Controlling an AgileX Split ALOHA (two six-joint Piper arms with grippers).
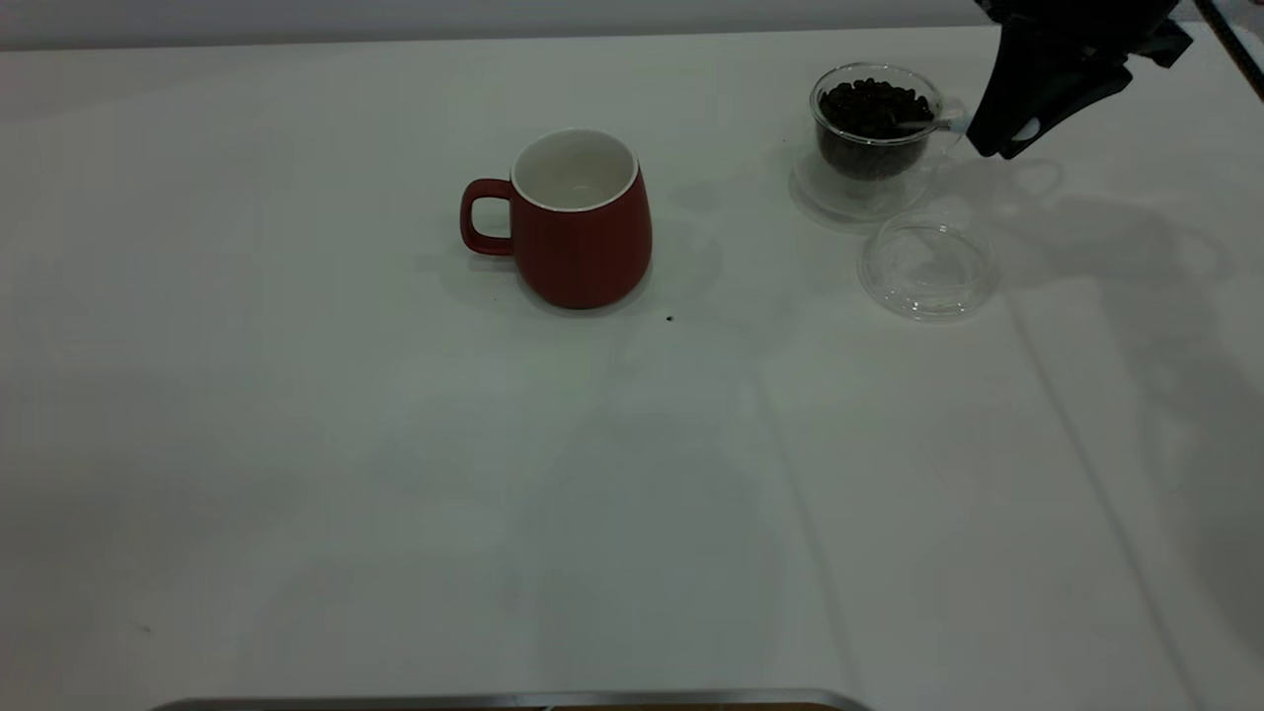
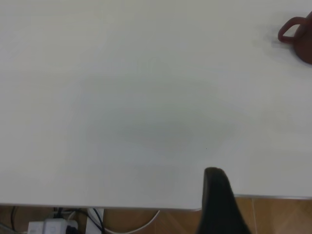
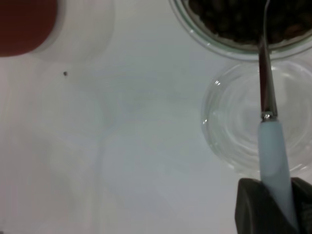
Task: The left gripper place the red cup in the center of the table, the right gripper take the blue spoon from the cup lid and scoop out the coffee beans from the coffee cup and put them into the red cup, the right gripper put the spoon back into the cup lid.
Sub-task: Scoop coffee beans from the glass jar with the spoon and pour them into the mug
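The red cup (image 1: 578, 222) stands upright near the middle of the table (image 1: 395, 474), handle to the left, and shows white inside; its edge appears in the right wrist view (image 3: 24, 24). At the back right stands the glass coffee cup (image 1: 874, 123), filled with coffee beans (image 1: 874, 107). The clear cup lid (image 1: 928, 267) lies just in front of it. My right gripper (image 1: 1022, 123) hovers to the right of the coffee cup, shut on the blue spoon (image 3: 273, 161). The spoon's metal neck reaches over the lid (image 3: 234, 126) into the beans (image 3: 234, 19). My left gripper (image 2: 219, 204) is parked by the table's edge.
One tiny dark speck lies on the table just right of the red cup. A metal table edge (image 1: 513, 699) runs along the front. Beyond the table's edge in the left wrist view are cables and a power strip (image 2: 48, 226) on the floor.
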